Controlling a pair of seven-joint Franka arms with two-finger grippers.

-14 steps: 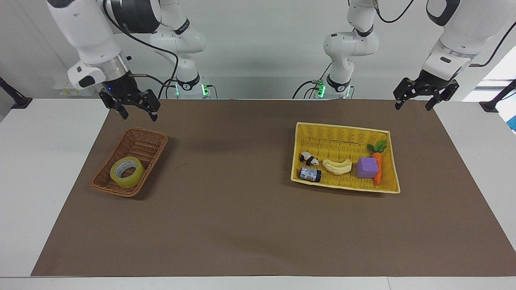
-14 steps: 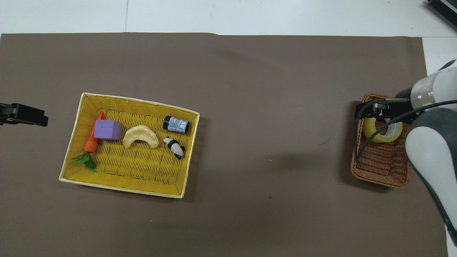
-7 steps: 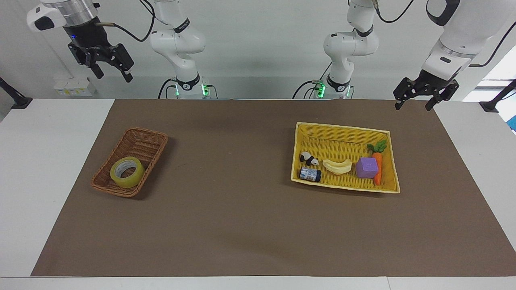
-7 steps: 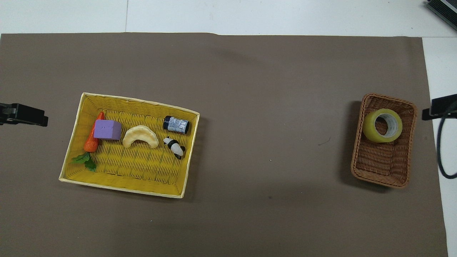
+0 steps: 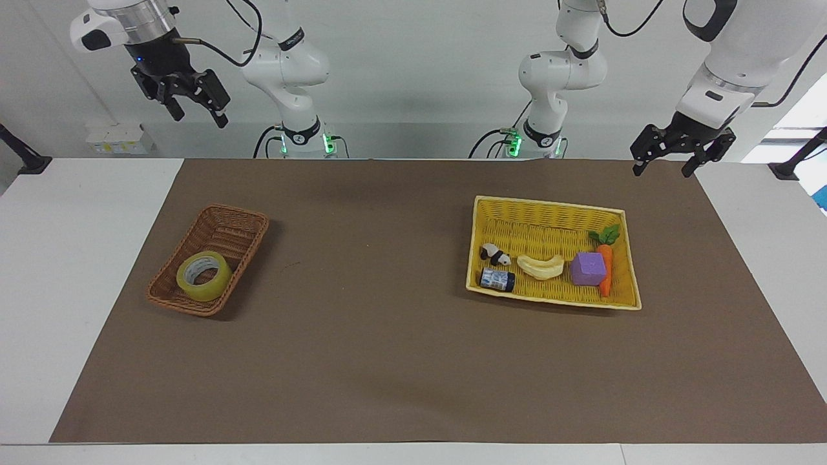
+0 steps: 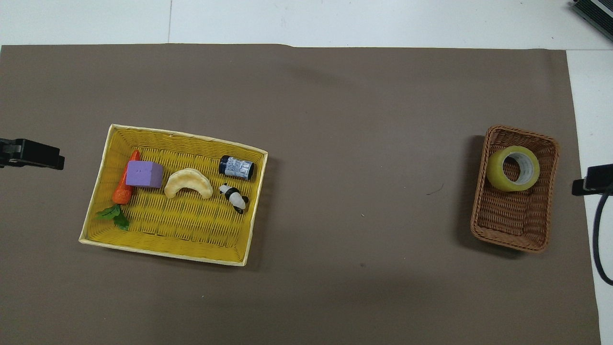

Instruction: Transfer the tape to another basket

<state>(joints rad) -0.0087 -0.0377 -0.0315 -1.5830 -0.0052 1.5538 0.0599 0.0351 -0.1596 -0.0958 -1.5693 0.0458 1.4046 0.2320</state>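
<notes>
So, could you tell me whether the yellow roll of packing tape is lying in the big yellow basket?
No, the translucent yellow roll of packing tape lies in the small reddish-brown wicker basket, apart from the large yellow rectangular basket.

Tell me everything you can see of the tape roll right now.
The tape is a wide roll of translucent yellow packing tape with a grey-white inner core. It leans tilted, hole facing up, in the brown wicker basket, in the end farther from the robots, touching only the wicker. Neither gripper is at it.
</notes>
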